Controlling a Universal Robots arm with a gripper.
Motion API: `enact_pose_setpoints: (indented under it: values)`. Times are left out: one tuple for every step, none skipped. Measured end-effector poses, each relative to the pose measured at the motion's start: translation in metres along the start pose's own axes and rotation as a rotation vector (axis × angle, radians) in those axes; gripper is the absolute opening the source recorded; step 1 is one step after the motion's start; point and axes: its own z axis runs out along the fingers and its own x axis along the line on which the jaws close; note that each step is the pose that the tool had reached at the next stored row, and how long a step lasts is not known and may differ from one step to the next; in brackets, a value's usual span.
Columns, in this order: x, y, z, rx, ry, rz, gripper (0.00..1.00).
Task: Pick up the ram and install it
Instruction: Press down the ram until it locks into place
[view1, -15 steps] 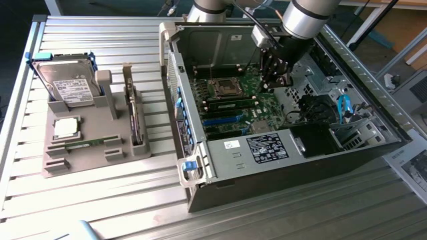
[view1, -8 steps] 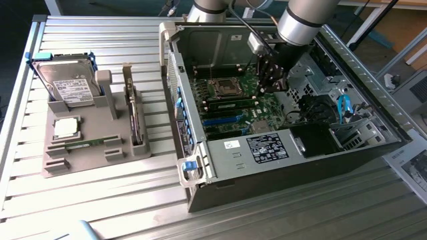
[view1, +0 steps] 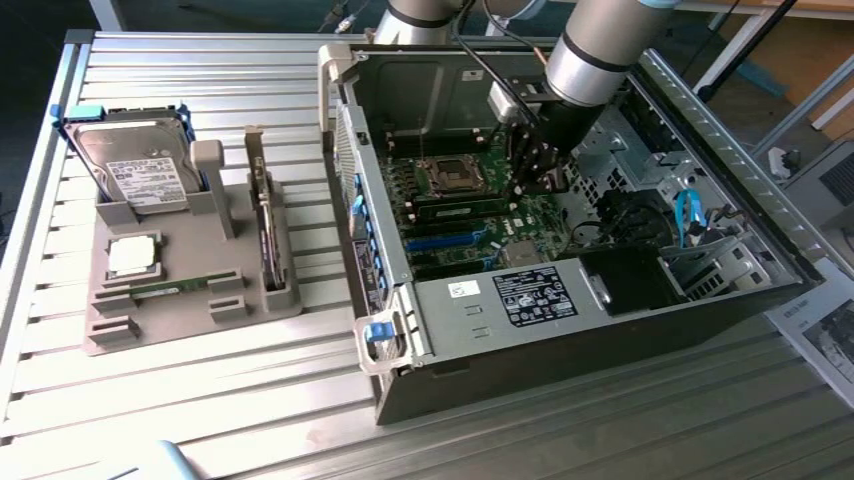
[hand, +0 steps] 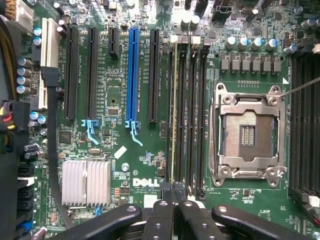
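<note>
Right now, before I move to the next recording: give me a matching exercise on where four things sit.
Things:
1. hard drive
2. processor chip
3. green ram strip
4. gripper

Places:
a. inside the open computer case, over the motherboard
b. standing in the tall bracket of the grey holder
c. lying flat on the holder
d. in a low groove of the holder

Pairs: 1-b, 2-c, 3-d, 4-a

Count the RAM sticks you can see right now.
2. One ram stick lies in the grey holder beside the case; a second stick stands edge-on in a motherboard slot beside the CPU socket, at the pincer. Others may be hidden.
</note>
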Motion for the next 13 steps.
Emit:
enact_pose_setpoints:
  values:
    - [0.000, -0.0001, 0.0010, 0.0001, 0.0003, 0.000, 0.10]
    - [0.000, -0.0001, 0.0018, -0.0001, 0.0004, -0.001, 0.10]
    - [0.000, -0.0001, 0.0031, -0.0002, 0.0006, -0.001, 0.10]
    - [0.000, -0.0002, 0.0038, -0.0001, 0.0004, -0.001, 0.10]
    - [0.000, -0.0002, 0.0041, -0.0001, 0.0005, -0.001, 0.10]
    - [0.000, -0.0002, 0.0036, 0.0002, 0.0004, -0.001, 0.10]
    - [0.000, 0.0000, 0.0013, 0.0006, 0.0001, -0.001, 0.10]
    - [0.000, 0.0002, -0.0020, 0.0003, 0.0024, -0.001, 0.10]
    - [0.000, 0.0004, -0.0044, 0.0003, 0.0028, -0.001, 0.10]
    - [0.000, 0.0006, -0.0075, 0.0004, 0.0027, -0.001, 0.10]
    - [0.000, 0.0009, -0.0087, 0.0003, 0.0029, -0.001, 0.10]
    - [0.000, 0.0021, -0.0086, 0.0003, 0.0028, -0.002, 0.10]
    - [0.000, 0.0065, -0.0084, 0.0004, 0.0030, -0.002, 0.10]
